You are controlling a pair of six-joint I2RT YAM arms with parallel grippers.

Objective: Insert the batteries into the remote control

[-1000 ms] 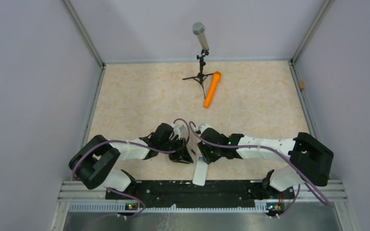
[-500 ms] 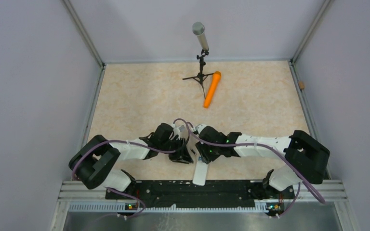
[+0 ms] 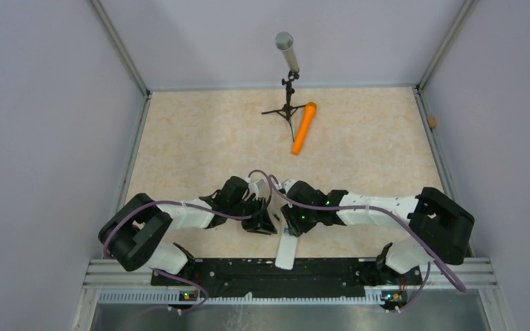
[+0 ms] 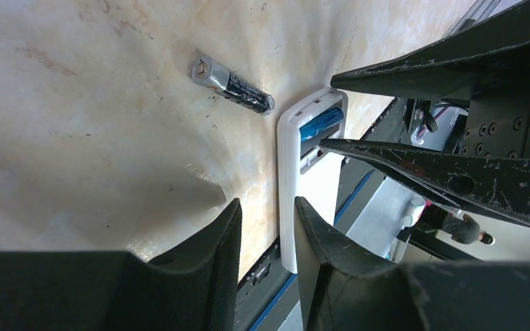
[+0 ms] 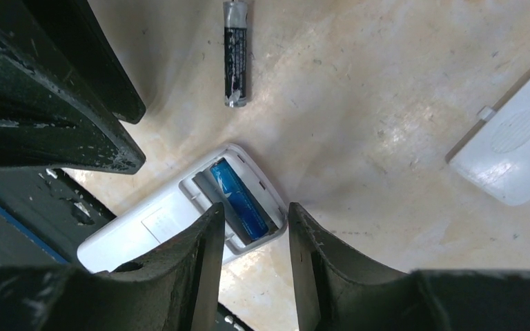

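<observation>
Perhaps print on battery (image 5: pixel 236 62), nothing legible

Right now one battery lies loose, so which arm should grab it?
Probably left: the loose battery lies ahead of the open left gripper, on its side of the remote; the right gripper hangs over it.

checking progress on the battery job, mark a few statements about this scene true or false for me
1. One blue battery sits in the remote control's open compartment. True.
2. The left gripper holds the second battery. False: that battery lies loose on the table, and the gripper is empty.
3. The battery cover is fitted on the remote control. False: it lies apart from it on the table.
4. The orange cylinder lies beside the microphone tripod. True.
</observation>
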